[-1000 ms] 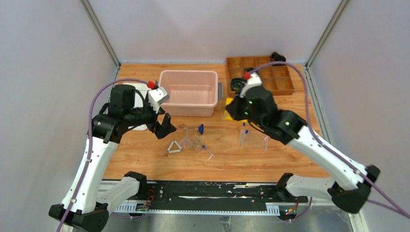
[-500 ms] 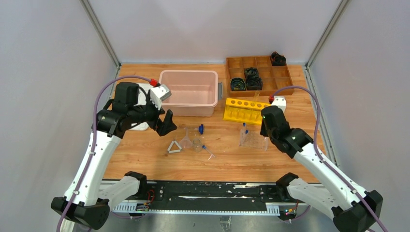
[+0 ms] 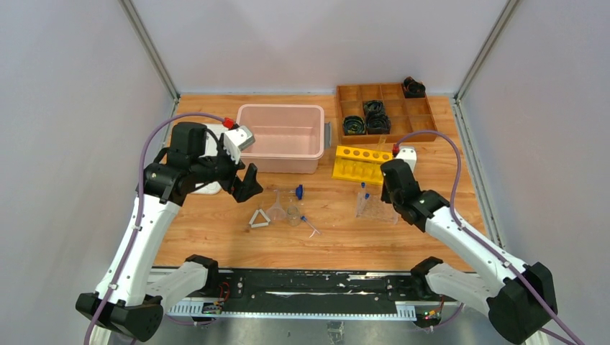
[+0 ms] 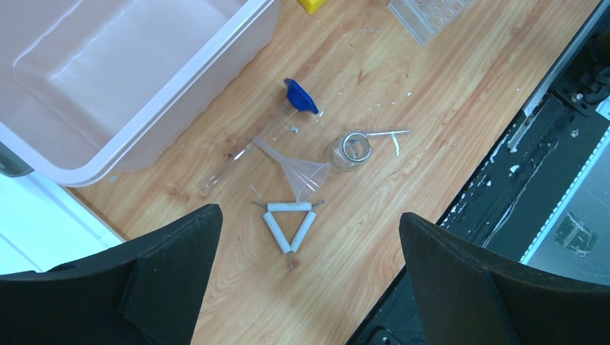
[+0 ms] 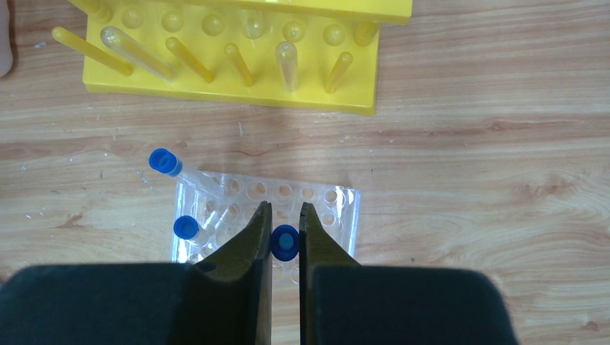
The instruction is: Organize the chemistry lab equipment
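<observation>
Wooden bench (image 3: 216,237), seen from above: the left gripper (image 3: 248,185) hangs beside the pink bin (image 3: 280,164), near the funnel (image 3: 276,208).

Left wrist: its jaws gape wide above the funnel, small jar (image 4: 350,149), white triangle (image 4: 288,224) and a lying tube (image 4: 301,97).

Right wrist: the right gripper (image 5: 285,208) is clamped on a blue-capped tube (image 5: 285,243) over the clear rack (image 5: 331,201); two more tubes (image 5: 185,228) sit at its left end.

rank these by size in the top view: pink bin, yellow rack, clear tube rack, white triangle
1. pink bin
2. yellow rack
3. clear tube rack, partly hidden, so less certain
4. white triangle
</observation>
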`<state>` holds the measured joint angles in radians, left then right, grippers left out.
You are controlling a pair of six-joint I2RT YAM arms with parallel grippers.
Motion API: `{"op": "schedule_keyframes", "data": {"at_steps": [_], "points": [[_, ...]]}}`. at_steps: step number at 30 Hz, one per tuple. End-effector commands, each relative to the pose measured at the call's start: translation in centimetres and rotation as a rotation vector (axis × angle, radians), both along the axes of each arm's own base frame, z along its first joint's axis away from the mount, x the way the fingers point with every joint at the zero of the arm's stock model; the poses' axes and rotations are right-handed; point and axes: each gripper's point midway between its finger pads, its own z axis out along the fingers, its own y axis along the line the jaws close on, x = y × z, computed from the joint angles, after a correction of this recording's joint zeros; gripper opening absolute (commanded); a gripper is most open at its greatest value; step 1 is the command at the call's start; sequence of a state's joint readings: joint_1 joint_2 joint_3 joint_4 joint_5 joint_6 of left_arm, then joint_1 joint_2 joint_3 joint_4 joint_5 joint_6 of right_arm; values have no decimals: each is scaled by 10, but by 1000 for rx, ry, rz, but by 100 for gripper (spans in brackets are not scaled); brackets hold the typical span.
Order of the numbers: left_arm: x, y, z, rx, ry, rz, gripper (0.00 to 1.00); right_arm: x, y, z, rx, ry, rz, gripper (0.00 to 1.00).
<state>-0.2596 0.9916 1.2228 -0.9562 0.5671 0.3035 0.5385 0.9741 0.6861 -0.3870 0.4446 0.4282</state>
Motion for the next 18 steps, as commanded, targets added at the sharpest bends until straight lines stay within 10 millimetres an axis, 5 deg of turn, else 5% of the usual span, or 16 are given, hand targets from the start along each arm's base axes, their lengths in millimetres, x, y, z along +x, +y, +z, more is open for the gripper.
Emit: {"op": "schedule_keyframes", "data": {"at_steps": [1, 18], "points": [[0, 0, 5, 5, -32, -12, 100, 12, 3, -2, 27, -30, -13, 0], [0, 2, 7, 12, -48, -7, 100, 22, 4, -28, -6, -1, -36, 0]]}}
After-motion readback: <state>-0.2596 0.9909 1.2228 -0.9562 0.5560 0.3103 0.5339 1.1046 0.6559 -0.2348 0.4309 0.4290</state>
